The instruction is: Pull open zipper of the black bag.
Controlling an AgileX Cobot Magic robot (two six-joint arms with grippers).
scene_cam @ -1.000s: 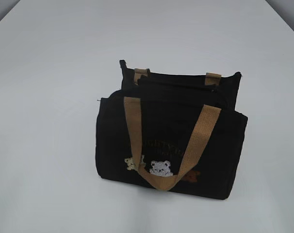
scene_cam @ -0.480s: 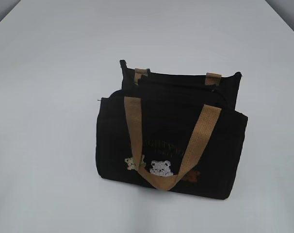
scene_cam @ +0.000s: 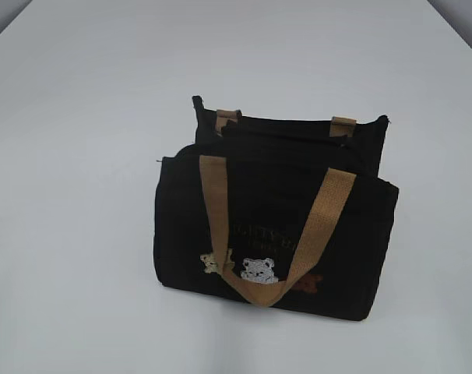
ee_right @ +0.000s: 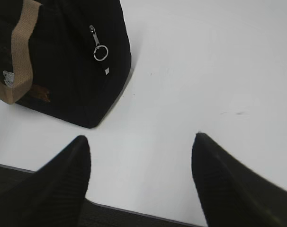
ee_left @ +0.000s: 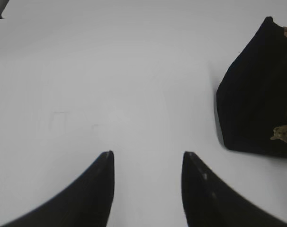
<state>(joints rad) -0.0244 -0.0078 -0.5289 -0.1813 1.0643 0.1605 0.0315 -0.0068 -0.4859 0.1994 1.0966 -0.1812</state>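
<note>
Sitting mid-table, black bag (scene_cam: 275, 226) upright — zipper (ee_right: 97, 42) pull hangs on its end panel, lettering unreadable.
Left gripper (ee_left: 148, 158) and right gripper (ee_right: 141, 142) both spread, empty, hovering off the bag — arms cut off.

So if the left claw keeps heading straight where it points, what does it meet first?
Probably only the bare white table; the left claw points past the small black fabric bag, off to the bag's left.
</note>
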